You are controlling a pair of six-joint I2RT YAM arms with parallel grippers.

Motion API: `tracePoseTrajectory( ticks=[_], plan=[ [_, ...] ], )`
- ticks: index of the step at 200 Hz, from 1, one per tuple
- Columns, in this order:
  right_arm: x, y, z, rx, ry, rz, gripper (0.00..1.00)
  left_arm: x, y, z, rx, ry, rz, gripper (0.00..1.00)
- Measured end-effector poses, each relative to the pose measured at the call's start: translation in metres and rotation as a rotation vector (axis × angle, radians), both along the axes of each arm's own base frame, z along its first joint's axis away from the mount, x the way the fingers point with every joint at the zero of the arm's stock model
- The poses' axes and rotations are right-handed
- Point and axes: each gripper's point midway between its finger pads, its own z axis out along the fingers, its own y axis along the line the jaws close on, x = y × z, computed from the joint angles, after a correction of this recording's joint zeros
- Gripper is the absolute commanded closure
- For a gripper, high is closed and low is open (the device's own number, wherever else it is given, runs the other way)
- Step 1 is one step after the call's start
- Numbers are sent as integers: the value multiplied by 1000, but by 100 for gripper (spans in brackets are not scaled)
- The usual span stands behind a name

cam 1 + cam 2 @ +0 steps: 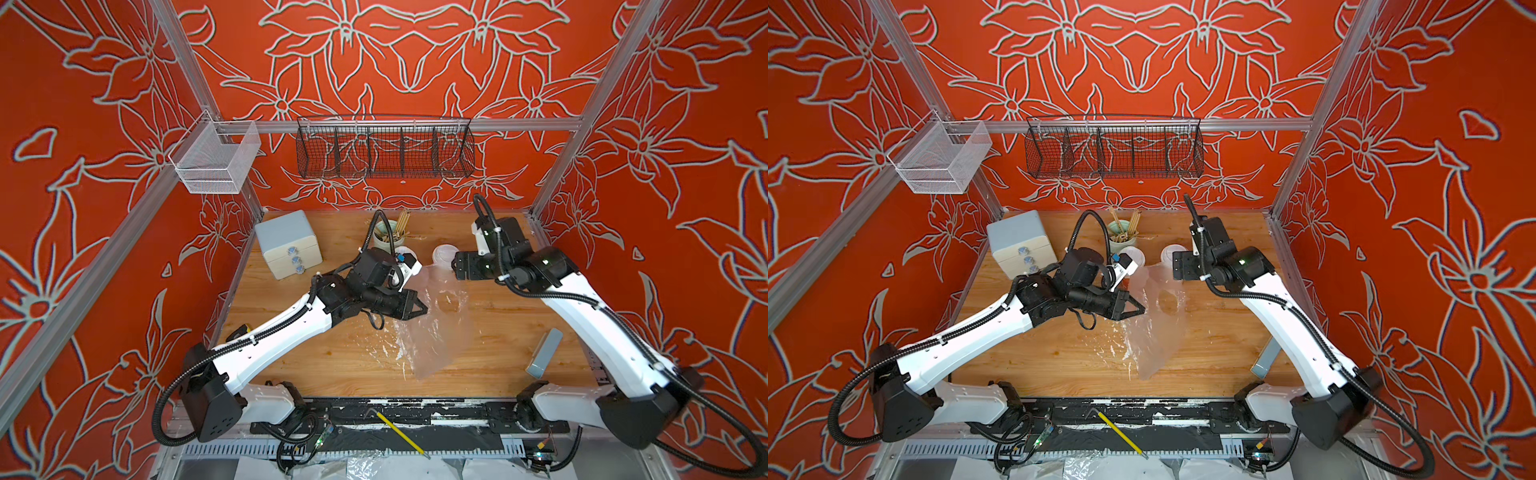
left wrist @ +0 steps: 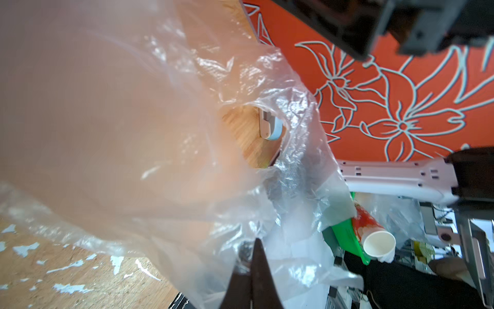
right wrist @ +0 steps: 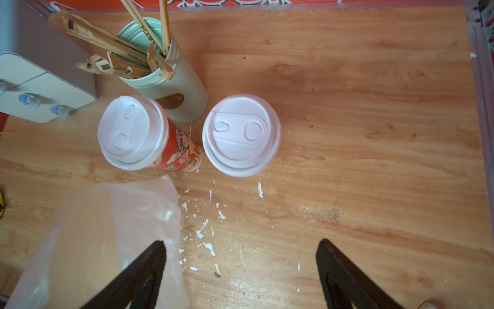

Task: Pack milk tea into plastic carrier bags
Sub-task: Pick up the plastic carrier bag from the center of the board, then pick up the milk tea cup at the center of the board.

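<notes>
Left hand pinches plastic bag — right hand gapes.

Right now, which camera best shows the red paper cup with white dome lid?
Right wrist: red paper cup, lid and printed side. In both top views only its lid clears the left arm; left wrist, nothing.

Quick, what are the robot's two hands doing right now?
Left gripper: shut on the plastic bag.
Right gripper: open, holding nothing.

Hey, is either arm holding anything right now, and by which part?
The left tool is shut on the plastic bag, pinching crinkled film at its edge nearest that arm. The right tool is open and holds nothing.
</notes>
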Motion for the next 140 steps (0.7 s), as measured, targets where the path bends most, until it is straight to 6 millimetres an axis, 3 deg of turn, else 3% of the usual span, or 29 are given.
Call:
tracePoseTrajectory(
  ticks=[72,140],
  plan=[
    [42,15,2,-142,37,53,3,8,1,27,-69,-62,-101,100],
    [69,27,-8,-229,116,96,4,0,9,21,-100,-11,-148,100]
  ],
)
